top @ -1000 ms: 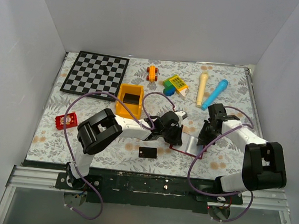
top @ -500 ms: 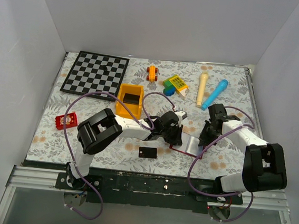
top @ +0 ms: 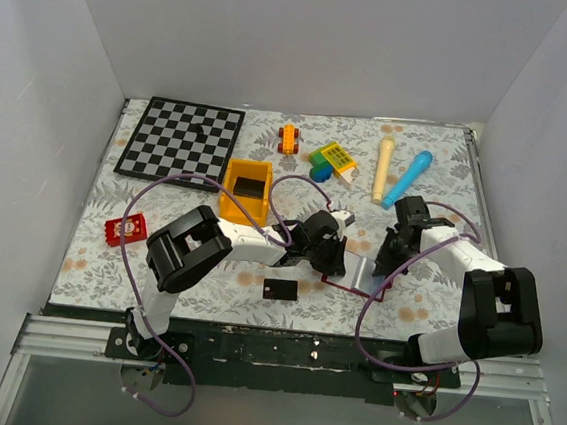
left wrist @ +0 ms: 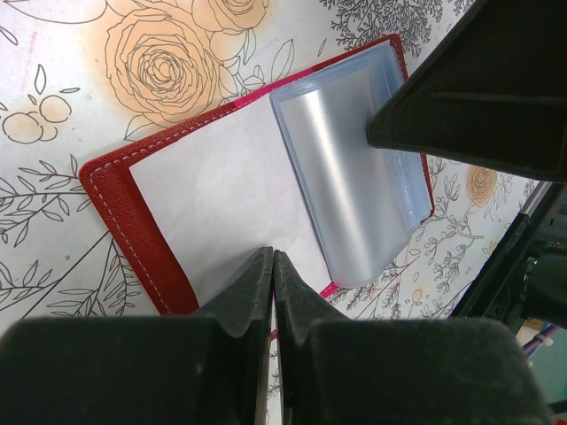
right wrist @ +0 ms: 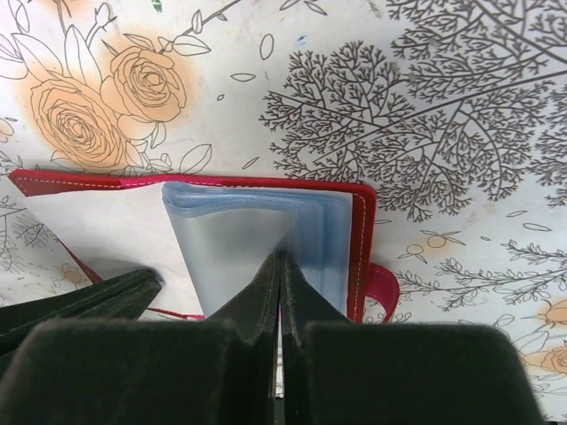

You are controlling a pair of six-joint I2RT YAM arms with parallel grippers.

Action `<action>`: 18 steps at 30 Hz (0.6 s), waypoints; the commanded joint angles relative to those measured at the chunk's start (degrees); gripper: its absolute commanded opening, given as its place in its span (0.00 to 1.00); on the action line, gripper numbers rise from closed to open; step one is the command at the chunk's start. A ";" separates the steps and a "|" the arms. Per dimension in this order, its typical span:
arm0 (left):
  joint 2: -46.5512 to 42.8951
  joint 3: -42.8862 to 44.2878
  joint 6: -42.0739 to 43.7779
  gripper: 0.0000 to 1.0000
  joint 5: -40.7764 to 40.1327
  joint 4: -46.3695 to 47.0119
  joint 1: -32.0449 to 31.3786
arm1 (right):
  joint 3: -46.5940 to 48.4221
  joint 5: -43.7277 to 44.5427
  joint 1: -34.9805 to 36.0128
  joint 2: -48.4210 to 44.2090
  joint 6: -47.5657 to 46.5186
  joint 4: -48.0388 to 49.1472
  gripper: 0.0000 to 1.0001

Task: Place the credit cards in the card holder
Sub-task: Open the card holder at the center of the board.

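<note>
Holder (top: pixel 356 275): open, flat between grippers.
Left gripper (left wrist: pixel 273 266): clenched, empty, tips on pale inner leaf.
Right gripper (right wrist: pixel 282 266): clenched, tips at blue pockets (right wrist: pixel 239 239); sleeve pinched or not, unclear.
Card (top: pixel 280 290): loose, near holder, toward bases.
Advised: pin leaf firmly, part one pocket mouth only, slide card in square.

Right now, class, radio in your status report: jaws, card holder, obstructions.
Both jaws shut, tips on open card holder. One credit card loose on table, not loaded. Only jaws crowd the pockets.
</note>
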 commanded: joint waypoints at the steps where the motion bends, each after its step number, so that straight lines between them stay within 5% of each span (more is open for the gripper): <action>1: -0.46 -0.34 0.12 0.00 0.23 -0.82 0.08 | 1.17 -2.68 0.45 1.26 -1.09 1.34 0.01; 18: -0.02 -0.43 -0.24 0.00 0.58 -0.55 0.17 | -0.59 -12.26 0.80 -3.31 -1.44 7.94 0.03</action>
